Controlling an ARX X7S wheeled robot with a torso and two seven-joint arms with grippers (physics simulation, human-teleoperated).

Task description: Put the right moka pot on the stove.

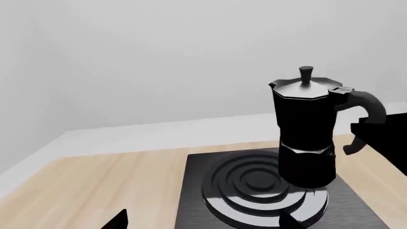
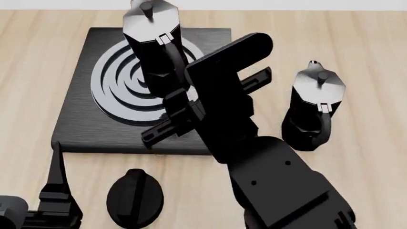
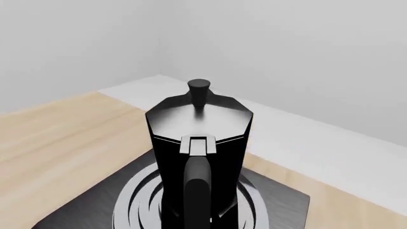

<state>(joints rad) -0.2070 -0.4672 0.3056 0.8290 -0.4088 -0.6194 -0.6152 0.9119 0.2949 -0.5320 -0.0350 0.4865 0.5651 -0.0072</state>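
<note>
Moka pot [image 2: 152,40] upright in the air above the stove [image 2: 83,119] burner, handle between the right claw [image 2: 170,106] fingers; grasped. Second moka pot [image 2: 315,105] on the bench [image 2: 356,47].

Your left wrist camera holds these items. One moka pot [image 1: 305,133], black and faceted, grey lid and small knob, upright in the air above the stove [image 1: 197,191], over the burner rings [image 1: 254,186], handle turned away from the rings. A dark angular arm part [image 1: 384,136] sits just beside that handle. The stove lies on a wooden counter [image 1: 95,183], a pale wall behind.
</note>
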